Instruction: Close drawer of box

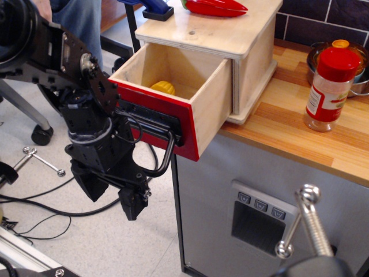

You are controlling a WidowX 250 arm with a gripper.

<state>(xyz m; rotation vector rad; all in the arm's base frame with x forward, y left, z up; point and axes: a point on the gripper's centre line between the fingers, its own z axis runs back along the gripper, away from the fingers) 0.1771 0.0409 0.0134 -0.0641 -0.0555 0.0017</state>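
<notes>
Nearest my camera, a blurred metal clamp screw (305, 222) rises at lower right. Beyond it stands the grey metal cabinet (242, 202) with three buttons. My black gripper (115, 193) hangs at left, pointing down, just in front of the drawer (173, 104); its jaws stand wide open. The drawer is pulled far out of the plywood box (242, 52), red front and black loop handle (164, 153) beside my arm. Inside lies a yellow object (163, 87). A red-capped spice bottle (330, 86) stands on the wooden counter (300, 133), before a metal bowl (360, 81). A red pepper (216, 7) rests atop the box.
</notes>
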